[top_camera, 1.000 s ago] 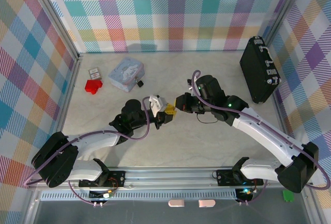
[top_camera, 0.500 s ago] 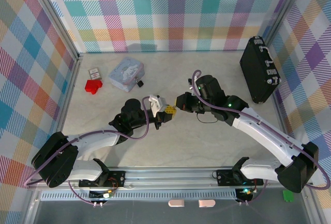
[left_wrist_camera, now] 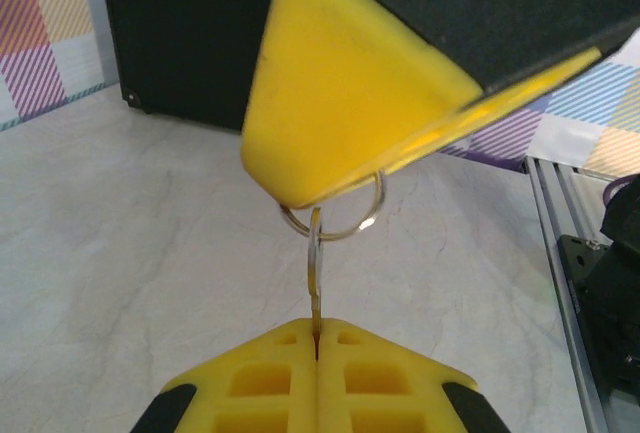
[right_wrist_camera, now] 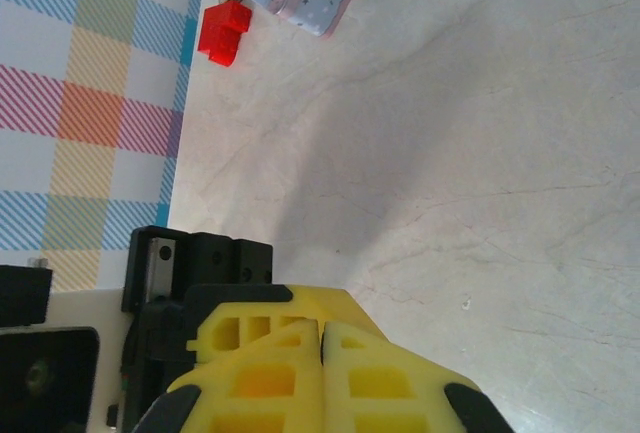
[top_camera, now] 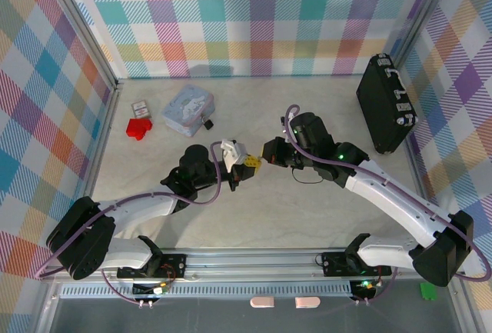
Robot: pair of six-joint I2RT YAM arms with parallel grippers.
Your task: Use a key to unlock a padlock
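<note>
Bench [top_camera: 307,218], left to right:
- 1 red block [top_camera: 139,128], 10 o'clock.
- 1 pale blue tin [top_camera: 187,110], 11 o'clock.
- 1 padlock [top_camera: 207,123], touching the tin at its 4 o'clock.
- Centre: left claw [left_wrist_camera: 316,343] clamped on 1 key [left_wrist_camera: 315,273]; right claw [right_wrist_camera: 322,338] pinching 1 key ring [left_wrist_camera: 333,215].
- 1 black case [top_camera: 387,104], 2 o'clock.

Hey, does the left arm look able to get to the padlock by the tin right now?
Probably yes. The padlock lies in the open beside the tin, nothing between. But the left gripper is shut on the key, whose ring the right gripper seems to hold.
</note>
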